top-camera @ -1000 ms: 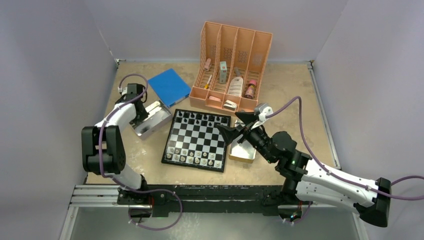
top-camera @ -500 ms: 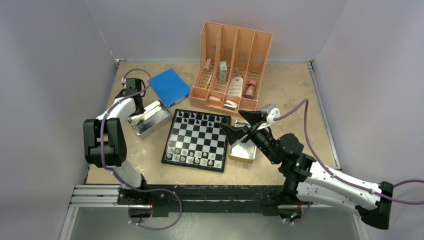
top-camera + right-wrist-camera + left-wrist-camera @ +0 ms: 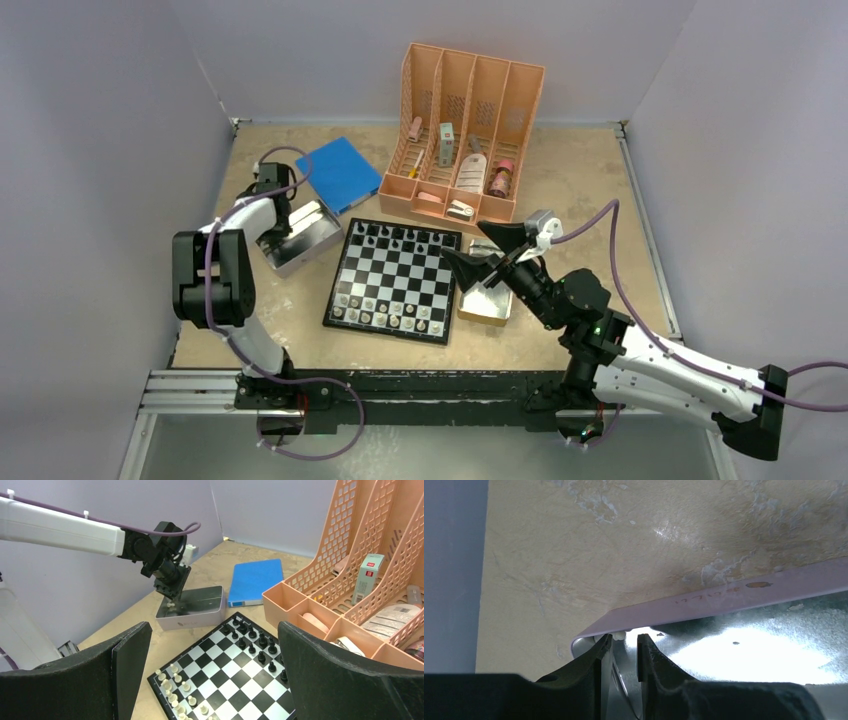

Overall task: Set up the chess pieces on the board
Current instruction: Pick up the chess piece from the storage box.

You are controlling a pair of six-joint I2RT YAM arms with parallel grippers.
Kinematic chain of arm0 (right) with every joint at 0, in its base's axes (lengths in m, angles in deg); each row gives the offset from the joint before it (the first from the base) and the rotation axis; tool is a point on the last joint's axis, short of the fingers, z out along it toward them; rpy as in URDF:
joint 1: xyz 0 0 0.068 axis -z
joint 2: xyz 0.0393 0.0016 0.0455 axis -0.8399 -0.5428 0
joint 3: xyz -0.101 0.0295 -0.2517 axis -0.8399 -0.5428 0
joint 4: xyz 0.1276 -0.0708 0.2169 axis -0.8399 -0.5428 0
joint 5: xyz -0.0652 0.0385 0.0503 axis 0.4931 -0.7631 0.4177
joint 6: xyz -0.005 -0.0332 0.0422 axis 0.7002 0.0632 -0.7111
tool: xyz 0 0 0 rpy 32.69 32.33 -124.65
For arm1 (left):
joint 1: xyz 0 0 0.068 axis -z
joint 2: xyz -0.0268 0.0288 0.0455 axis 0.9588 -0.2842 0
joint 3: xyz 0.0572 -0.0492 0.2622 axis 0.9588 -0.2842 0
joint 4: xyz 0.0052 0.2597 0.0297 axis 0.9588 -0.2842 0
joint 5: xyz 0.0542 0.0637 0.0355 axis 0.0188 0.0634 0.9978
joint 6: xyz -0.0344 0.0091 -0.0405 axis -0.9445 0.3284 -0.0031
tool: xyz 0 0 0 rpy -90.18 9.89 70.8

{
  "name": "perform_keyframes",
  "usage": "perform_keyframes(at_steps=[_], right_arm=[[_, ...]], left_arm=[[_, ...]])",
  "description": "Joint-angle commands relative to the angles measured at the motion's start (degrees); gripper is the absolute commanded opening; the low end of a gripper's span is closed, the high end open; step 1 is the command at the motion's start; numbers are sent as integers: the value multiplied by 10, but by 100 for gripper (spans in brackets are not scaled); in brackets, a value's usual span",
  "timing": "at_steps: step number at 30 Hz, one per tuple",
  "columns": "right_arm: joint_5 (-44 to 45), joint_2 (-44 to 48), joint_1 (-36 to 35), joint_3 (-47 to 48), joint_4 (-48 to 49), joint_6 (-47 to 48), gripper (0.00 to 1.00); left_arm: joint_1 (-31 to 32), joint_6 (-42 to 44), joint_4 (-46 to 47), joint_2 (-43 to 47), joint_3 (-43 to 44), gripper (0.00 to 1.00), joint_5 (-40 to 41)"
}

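Pick step: left pincer [image 3: 624, 641] part open just short of tiny pale chess piece [image 3: 620, 635] in shiny rectangular metal tray [image 3: 724, 597]; right pincer [image 3: 214, 630] released. Next: grip it, lift clear, carry to glossy checkered chessboard [image 3: 395, 280].

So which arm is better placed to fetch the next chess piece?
Left. The left fingers are down in the shiny metal tray with a small pale piece just beyond their tips; the right fingers hang wide open beside the checkered chessboard.
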Motion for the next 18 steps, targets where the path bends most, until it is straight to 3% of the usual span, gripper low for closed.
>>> perform_keyframes(at_steps=[1, 18], right_arm=[[-3, 14, -1, -1, 33, 8, 99], [-8, 22, -1, -9, 34, 7, 99]], left_arm=[[5, 7, 2, -22, 3, 24, 24], [12, 25, 8, -63, 9, 24, 74]])
